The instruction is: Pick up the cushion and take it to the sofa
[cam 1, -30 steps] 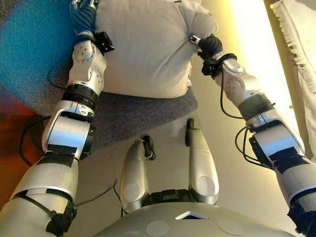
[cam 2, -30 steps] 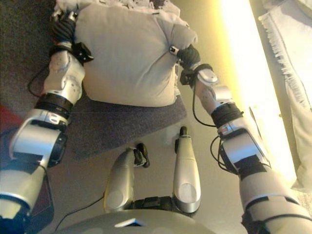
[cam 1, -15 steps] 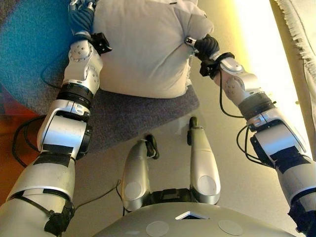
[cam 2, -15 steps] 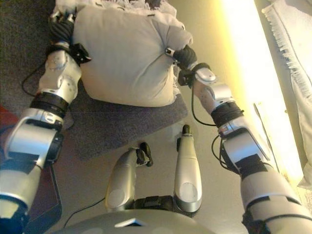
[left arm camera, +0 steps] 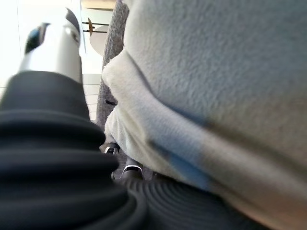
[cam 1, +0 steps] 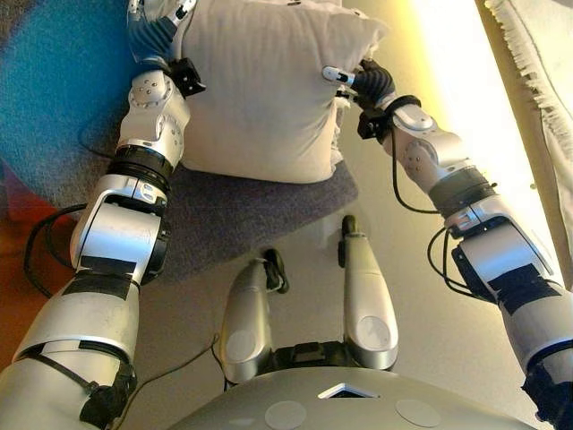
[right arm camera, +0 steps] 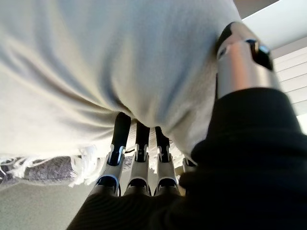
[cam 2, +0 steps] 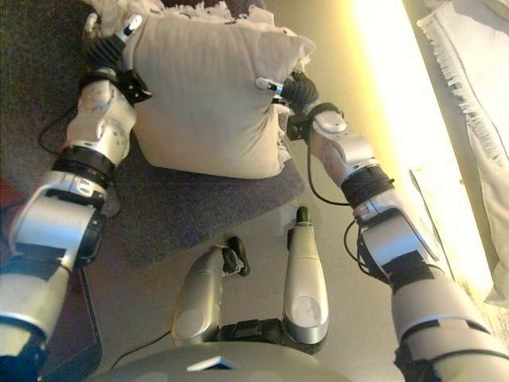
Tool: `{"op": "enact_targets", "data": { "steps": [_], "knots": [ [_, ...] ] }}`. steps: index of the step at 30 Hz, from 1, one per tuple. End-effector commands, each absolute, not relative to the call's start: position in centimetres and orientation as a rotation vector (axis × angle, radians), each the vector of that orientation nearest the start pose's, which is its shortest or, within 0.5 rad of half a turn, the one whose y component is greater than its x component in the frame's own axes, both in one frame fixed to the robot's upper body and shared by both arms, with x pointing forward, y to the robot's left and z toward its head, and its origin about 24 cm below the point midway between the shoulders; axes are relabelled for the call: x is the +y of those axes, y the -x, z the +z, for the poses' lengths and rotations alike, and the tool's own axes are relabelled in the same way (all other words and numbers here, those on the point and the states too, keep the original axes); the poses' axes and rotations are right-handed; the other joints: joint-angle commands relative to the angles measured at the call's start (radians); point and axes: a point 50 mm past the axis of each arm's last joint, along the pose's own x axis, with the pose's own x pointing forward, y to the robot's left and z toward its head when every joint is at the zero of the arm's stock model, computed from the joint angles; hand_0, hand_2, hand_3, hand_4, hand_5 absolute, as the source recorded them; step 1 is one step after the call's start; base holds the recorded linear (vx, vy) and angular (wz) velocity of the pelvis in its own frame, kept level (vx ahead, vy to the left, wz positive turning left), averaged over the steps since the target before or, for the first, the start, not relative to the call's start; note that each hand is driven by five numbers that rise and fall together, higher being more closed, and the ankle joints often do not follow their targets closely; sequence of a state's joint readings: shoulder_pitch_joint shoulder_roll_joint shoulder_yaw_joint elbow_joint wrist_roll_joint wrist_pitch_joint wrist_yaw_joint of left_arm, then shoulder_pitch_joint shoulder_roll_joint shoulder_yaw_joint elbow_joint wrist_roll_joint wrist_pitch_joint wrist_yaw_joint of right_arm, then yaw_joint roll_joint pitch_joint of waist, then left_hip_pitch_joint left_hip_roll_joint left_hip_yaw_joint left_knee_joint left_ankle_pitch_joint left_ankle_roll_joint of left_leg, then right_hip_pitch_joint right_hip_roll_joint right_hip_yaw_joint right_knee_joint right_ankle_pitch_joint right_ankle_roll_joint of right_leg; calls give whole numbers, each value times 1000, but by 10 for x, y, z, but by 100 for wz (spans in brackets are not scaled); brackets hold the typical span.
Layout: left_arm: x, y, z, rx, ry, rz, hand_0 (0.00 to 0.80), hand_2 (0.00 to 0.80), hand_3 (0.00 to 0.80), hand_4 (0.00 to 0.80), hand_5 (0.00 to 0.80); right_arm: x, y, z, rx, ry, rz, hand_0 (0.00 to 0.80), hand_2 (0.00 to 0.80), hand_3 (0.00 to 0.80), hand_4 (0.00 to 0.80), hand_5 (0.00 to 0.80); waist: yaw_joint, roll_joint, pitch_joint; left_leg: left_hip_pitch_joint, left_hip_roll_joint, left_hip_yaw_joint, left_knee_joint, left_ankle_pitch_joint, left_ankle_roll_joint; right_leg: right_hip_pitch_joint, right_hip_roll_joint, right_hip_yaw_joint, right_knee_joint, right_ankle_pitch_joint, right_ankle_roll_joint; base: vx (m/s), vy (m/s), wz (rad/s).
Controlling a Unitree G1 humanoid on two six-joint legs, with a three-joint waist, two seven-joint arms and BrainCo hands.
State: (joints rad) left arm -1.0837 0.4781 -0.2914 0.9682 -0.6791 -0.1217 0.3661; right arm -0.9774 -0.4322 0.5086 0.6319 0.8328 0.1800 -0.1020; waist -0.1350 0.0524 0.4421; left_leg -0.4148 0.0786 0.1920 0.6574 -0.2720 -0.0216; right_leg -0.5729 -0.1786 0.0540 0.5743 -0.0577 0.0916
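In the left eye view, the cream cushion (cam 1: 264, 85) fills the upper middle of the frame, over a grey seat. The left hand (cam 1: 154, 22) is spread open at its left edge at the upper left; the right hand (cam 1: 358, 79) presses into its right edge, thumb lying on the top face.

The right eye view shows both hands open, with a fringed cream cloth (cam 2: 469, 103) at the right edge of the frame.

In the left wrist view the thumb lies along the cushion's side and the fingers (left arm camera: 129, 170) slip beneath it, but the hand is open and no longer grips the cushion.

In the right wrist view the fingers (right arm camera: 136, 158) reach under the cushion's fringed edge, thumb on top, no longer gripping it
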Motion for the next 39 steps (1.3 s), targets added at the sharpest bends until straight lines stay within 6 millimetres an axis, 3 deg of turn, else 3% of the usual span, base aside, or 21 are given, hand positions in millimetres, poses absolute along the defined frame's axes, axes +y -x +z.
{"op": "enact_targets", "data": {
  "steps": [1,4,11,20,24,31,36,39],
  "knots": [
    [236,-404,227,-301,4,367,0,0,0,0,0,-124,-392,200,-101,-111,271,0,0,0,0,0,1,0,-68,-19,35,-75,-100,153,-99,128,-69,-14,-86,-10,5,104,-29,2],
    [251,-399,221,-296,-5,400,0,0,0,0,0,-145,-391,189,-83,-117,215,0,0,0,0,0,9,-4,-86,13,28,-81,-129,161,-98,163,-70,-27,-109,-13,3,63,-27,2],
    [283,-378,201,-291,-75,413,0,0,0,0,0,-213,-375,153,-36,-151,61,0,0,0,0,0,43,-26,-146,100,6,-99,-245,202,-94,275,-69,-80,-228,12,6,50,-67,13],
    [324,-348,175,-242,-137,485,0,0,0,0,0,-259,-349,118,24,-163,-19,0,0,0,0,0,76,-30,-255,253,-10,-101,-474,276,-95,449,-24,-145,-432,51,17,87,-42,8],
    [325,-336,164,-282,-70,449,0,0,0,0,0,-259,-337,105,15,-217,-7,0,0,0,0,0,85,-30,-294,300,-15,-101,-540,292,-92,497,-5,-159,-486,59,18,50,-18,3],
    [276,-300,116,-314,131,220,0,0,0,0,0,-227,-290,58,17,-315,105,0,0,0,0,0,103,-47,-341,348,-19,-100,-555,284,-70,550,22,-166,-510,61,13,-7,-39,11],
    [234,-268,79,-291,426,106,0,0,0,0,0,-197,-256,21,65,-442,104,0,0,0,0,0,104,-57,-358,400,-18,-54,-600,292,-54,592,41,-200,-542,79,14,-50,-45,2],
    [216,-256,59,-211,455,55,0,0,0,0,0,-181,-243,8,113,-489,128,0,0,0,0,0,103,-62,-359,419,-19,-46,-631,301,-48,598,53,-207,-553,90,11,-132,-30,4]
  ]
}}
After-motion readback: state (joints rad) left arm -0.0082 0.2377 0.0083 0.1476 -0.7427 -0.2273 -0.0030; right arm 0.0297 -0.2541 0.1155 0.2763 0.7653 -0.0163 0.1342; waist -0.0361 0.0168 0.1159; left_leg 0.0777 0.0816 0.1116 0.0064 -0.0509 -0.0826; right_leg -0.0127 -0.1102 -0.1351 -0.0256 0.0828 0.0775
